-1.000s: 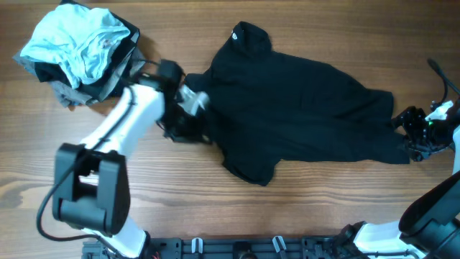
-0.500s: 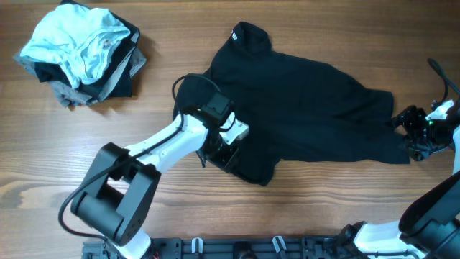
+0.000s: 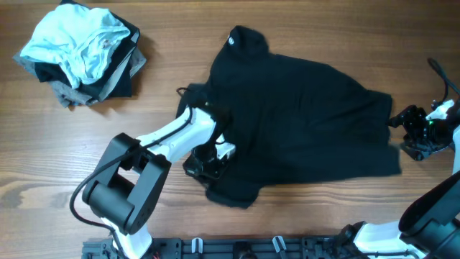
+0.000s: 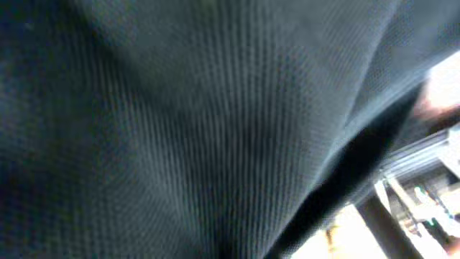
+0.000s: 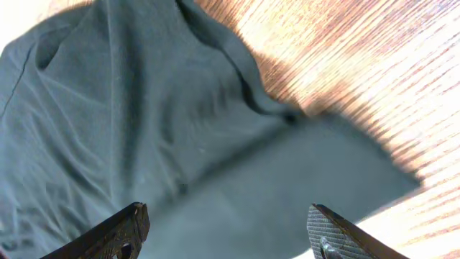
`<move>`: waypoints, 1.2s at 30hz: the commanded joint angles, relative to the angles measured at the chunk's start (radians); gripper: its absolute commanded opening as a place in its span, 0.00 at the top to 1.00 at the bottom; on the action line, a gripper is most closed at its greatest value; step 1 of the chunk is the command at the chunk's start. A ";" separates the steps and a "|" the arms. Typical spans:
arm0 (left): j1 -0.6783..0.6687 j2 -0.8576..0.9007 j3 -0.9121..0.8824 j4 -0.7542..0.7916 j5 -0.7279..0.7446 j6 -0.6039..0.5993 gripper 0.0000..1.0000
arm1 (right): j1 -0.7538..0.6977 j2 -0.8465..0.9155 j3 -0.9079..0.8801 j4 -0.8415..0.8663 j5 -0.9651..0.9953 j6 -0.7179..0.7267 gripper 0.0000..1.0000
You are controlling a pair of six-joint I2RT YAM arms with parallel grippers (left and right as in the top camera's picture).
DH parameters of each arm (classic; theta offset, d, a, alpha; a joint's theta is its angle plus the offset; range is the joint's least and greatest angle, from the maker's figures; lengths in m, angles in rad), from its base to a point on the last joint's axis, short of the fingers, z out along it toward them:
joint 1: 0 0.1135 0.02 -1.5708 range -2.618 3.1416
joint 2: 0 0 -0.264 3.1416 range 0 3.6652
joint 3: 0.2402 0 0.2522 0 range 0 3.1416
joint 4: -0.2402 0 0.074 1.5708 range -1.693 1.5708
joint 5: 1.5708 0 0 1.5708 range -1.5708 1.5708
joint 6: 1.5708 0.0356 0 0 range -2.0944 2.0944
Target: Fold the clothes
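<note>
The black shirt [image 3: 302, 115] lies spread across the middle of the table, one sleeve with a small white tag [image 3: 232, 39] pointing to the far side. My left gripper [image 3: 209, 162] is down on the shirt's lower left edge and shut on the fabric. In the left wrist view black cloth [image 4: 180, 122] fills the picture and hides the fingers. My right gripper [image 3: 412, 134] stands at the shirt's right hem. Its fingers [image 5: 123, 230] are spread wide over the shirt's edge [image 5: 287, 187], and nothing is gripped between them.
A pile of other garments sits at the far left corner, a light-blue one [image 3: 79, 39] on top of grey cloth [image 3: 72, 93]. Bare wooden tabletop [image 3: 323, 216] shows along the front. The arm bases and a black rail [image 3: 244, 248] run along the near edge.
My left arm swung from the shirt's left side down to its lower left edge and its jaws closed. The shirt's lower left corner has shifted toward the front left. The right arm stayed put.
</note>
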 commanded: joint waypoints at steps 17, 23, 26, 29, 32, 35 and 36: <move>0.183 -0.006 0.225 0.184 -0.098 -0.074 0.96 | 0.002 0.005 0.015 -0.003 0.002 -0.030 0.24; 0.251 0.087 0.095 0.553 -0.097 -0.104 0.96 | 0.002 0.005 0.015 -0.002 -0.002 -0.047 0.24; 0.284 0.164 0.094 0.552 -0.156 -0.156 0.96 | 0.003 0.005 0.015 0.003 -0.038 -0.095 0.28; 0.323 0.217 0.086 0.555 -0.274 -0.220 0.96 | 0.019 0.005 0.015 0.014 -0.100 -0.155 0.30; 0.409 0.248 0.085 0.510 -0.417 -0.315 0.96 | 0.055 0.005 0.015 0.028 -0.142 -0.220 0.30; 0.504 0.229 0.091 0.514 -0.410 -0.307 0.96 | 0.116 0.005 0.015 0.080 -0.269 -0.316 0.30; 0.525 0.224 0.095 0.514 -0.410 -0.303 0.96 | 0.145 0.005 0.015 0.106 -0.262 -0.315 0.30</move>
